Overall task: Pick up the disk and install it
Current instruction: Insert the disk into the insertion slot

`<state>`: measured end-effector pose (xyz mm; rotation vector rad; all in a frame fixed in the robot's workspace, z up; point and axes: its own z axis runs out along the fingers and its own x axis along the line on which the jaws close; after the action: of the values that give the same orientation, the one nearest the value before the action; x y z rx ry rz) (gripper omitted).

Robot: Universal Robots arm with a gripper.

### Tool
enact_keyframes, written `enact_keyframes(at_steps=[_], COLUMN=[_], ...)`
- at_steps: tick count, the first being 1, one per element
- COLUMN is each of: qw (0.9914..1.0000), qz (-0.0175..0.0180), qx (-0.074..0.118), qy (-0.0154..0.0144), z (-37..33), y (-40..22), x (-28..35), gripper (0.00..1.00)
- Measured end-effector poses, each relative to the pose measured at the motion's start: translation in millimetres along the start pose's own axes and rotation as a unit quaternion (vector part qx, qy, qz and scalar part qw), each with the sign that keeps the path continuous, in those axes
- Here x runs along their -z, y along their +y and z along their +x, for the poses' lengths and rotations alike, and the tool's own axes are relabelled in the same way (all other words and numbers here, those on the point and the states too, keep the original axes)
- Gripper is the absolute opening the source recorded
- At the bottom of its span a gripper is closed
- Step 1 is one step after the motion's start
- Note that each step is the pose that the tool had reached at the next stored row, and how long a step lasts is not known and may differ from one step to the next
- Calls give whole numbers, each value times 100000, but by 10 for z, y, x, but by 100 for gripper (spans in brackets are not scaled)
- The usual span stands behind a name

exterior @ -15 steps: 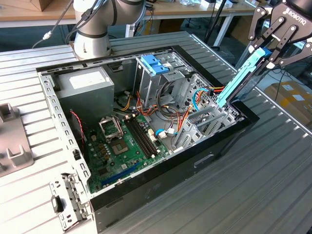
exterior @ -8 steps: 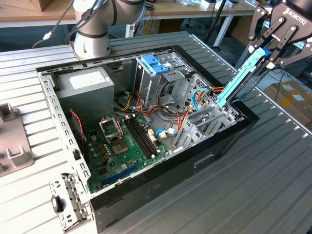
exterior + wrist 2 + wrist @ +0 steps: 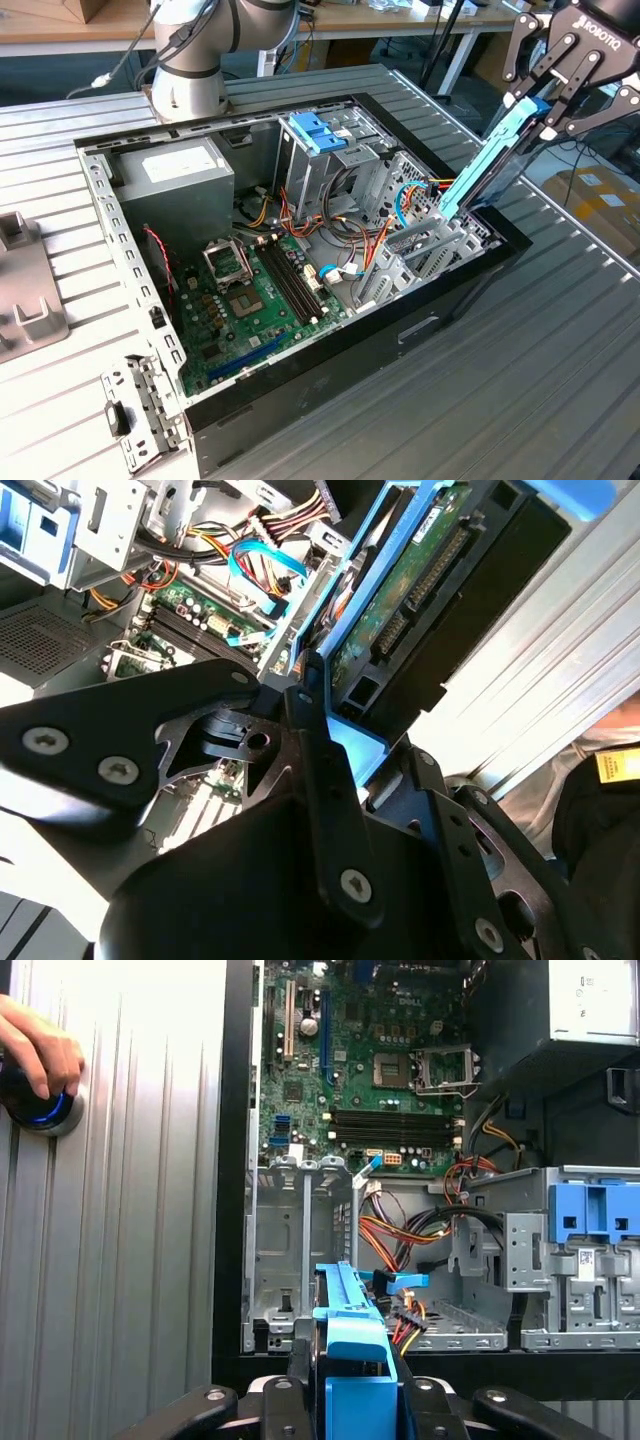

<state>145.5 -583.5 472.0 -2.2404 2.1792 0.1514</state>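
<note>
Ribbed grey metal makes up the bench [image 3: 560,330], with one open computer case [image 3: 330,350] lying on it. One disk [image 3: 490,162] stands steeply tilted over the case corner at the exterior view's right. Its blue side rail faces out and its lower end is down by the empty metal bay [image 3: 420,255]; whether they touch I cannot tell. The hand [image 3: 545,108] is closed narrowly on the disk's upper end, pinching the blue rail. Inside the case are one motherboard [image 3: 250,300], one grey power supply [image 3: 175,175] and one cage with light-blue handles [image 3: 315,130]. In the first wrist view, a person's fingers [image 3: 45,1045] rest on one blue-lit round button [image 3: 50,1115] on the bench.
</note>
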Motion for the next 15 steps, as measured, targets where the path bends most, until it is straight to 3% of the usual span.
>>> enact_keyframes(at_steps=[6,11,15], qw=[100000,100000,100000], qz=[-1,10,17], qx=[-3,1,1], qy=[3,0,0], z=[-2,8,62], y=[92,243,369], x=[-18,-27,-32], gripper=[37,37,37])
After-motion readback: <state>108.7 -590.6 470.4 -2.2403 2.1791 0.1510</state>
